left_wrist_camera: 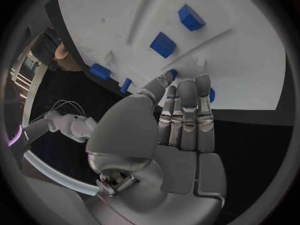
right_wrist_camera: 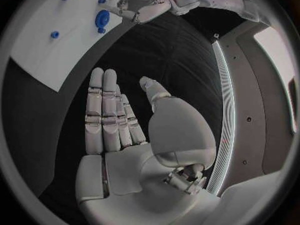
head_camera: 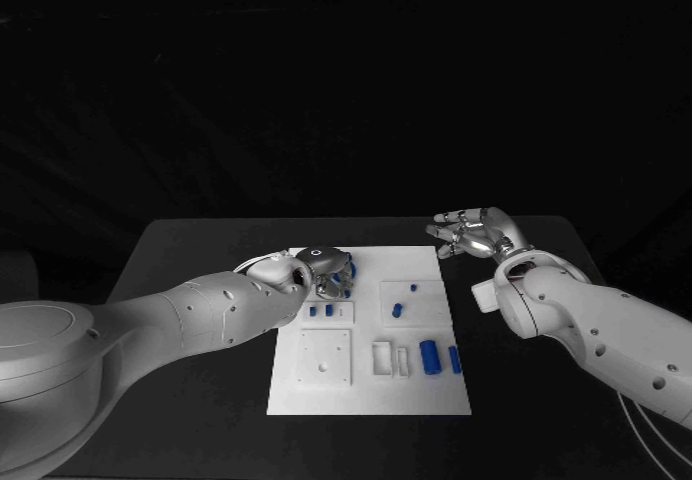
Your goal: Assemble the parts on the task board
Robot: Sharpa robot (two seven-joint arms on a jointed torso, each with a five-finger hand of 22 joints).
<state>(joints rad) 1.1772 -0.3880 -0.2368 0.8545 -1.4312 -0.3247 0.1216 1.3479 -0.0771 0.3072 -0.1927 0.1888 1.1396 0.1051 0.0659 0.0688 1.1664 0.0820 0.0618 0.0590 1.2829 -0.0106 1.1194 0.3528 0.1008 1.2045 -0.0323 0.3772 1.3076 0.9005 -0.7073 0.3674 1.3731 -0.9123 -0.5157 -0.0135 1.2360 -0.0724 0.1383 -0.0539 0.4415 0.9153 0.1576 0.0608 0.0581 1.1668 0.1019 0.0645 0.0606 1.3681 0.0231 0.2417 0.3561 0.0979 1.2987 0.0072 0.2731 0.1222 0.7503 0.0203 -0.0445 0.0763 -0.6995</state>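
Note:
The white task board (head_camera: 372, 385) lies in the middle of the black table. Blue parts stand on it: two long ones (head_camera: 430, 352) near its right edge, small ones (head_camera: 397, 311) in the middle and a pair (head_camera: 313, 311) on the left. My left hand (head_camera: 320, 268) hovers over the board's far left corner, fingers (left_wrist_camera: 186, 110) bent down and the thumb close to them, with blue blocks (left_wrist_camera: 162, 45) on the board (left_wrist_camera: 250, 55) beyond them and nothing held. My right hand (head_camera: 469, 232) is off the board past its far right corner, open and flat (right_wrist_camera: 119, 130), holding nothing.
Bare black table (head_camera: 188, 250) surrounds the board on all sides. White raised blocks and slots (head_camera: 326, 357) occupy the board's near half. In the right wrist view the board (right_wrist_camera: 44, 50), its blue parts (right_wrist_camera: 102, 19) and my left hand (right_wrist_camera: 140, 2) lie ahead.

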